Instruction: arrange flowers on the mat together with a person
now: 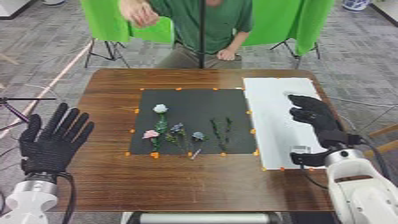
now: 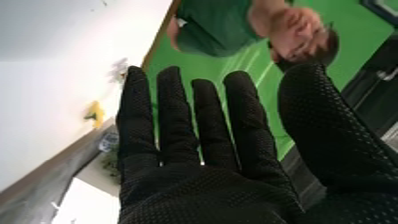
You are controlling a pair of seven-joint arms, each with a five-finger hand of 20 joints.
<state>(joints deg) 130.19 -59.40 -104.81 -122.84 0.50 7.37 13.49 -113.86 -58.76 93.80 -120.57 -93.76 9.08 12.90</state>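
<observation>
Extending along the left side of the brown wooden bench (image 1: pixel 178 185), the left robot hand (image 1: pixel 55 142) has straight, spread fingers pointing toward the far side. The right robot hand (image 1: pixel 313 114) is over the white sheet (image 1: pixel 269 102), partly hiding it; in the right wrist view, the right robot hand (image 2: pixel 204 192) shows straight fingers slightly apart, thumb held out. The rectangular black mat (image 1: pixel 188 97) bears, left to right, a white flower (image 1: pixel 161 108) beyond a pink flower (image 1: pixel 151 134), purple-blue sprigs (image 1: pixel 177 128), a blue-grey flower (image 1: pixel 198 135) and two leafy green stems (image 1: pixel 227 122). A small yellow item (image 2: pixel 94 112) is indistinct.
</observation>
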